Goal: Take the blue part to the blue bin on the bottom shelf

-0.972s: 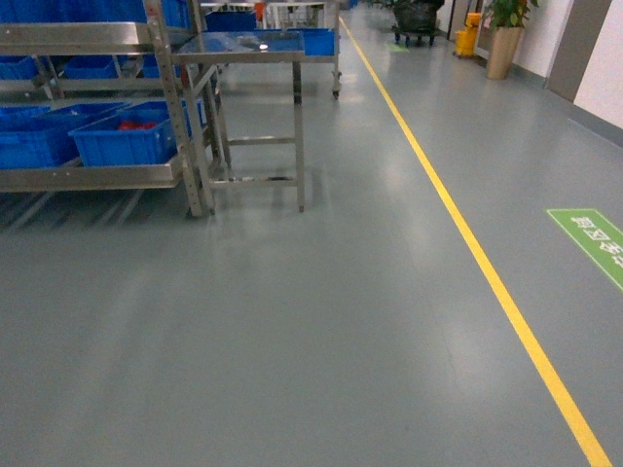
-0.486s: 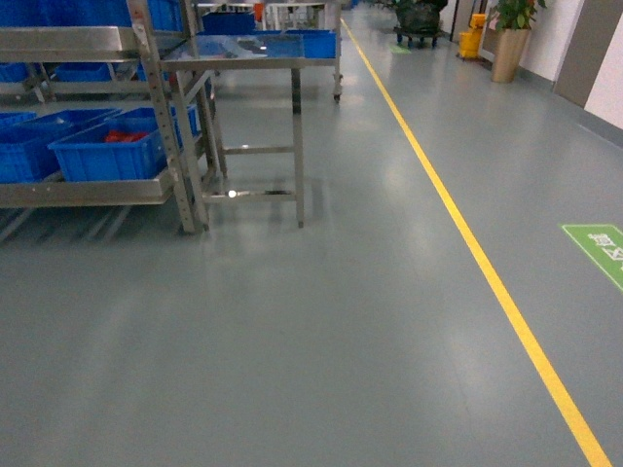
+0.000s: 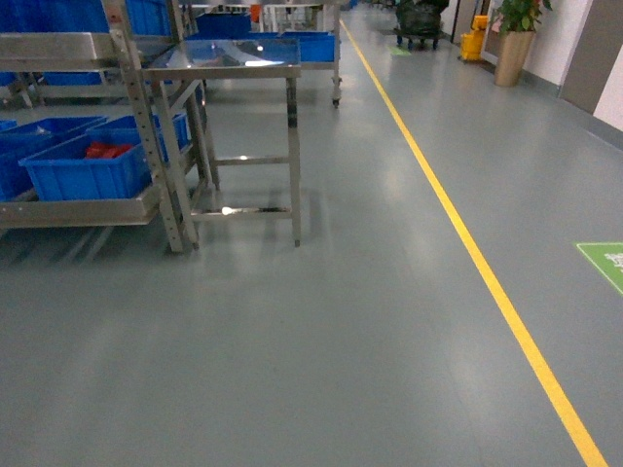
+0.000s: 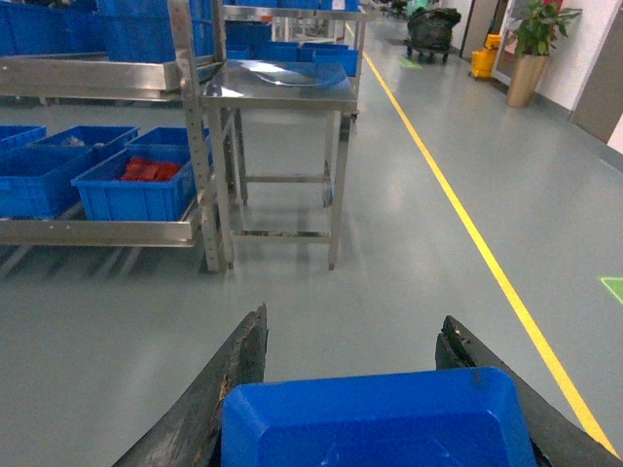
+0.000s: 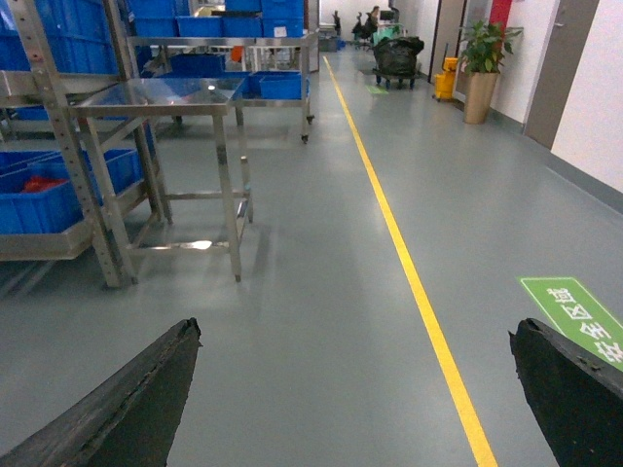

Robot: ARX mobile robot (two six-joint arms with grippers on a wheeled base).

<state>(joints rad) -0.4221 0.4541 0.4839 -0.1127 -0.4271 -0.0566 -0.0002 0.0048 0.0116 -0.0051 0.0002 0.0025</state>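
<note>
The rack has slid left and lower in the head view, so the base is probably turning. The left gripper (image 4: 355,389) grips the blue part (image 4: 375,423); the right gripper (image 5: 355,389) is spread, empty. The blue bin (image 3: 83,167) sits at the bottom shelf (image 3: 78,209) right end.

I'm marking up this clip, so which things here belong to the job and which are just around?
Job:
- left gripper, shut on blue part
- bottom shelf
- blue bins

Just around:
- right gripper, open, empty
- steel table
- yellow floor line
- potted plant
</note>
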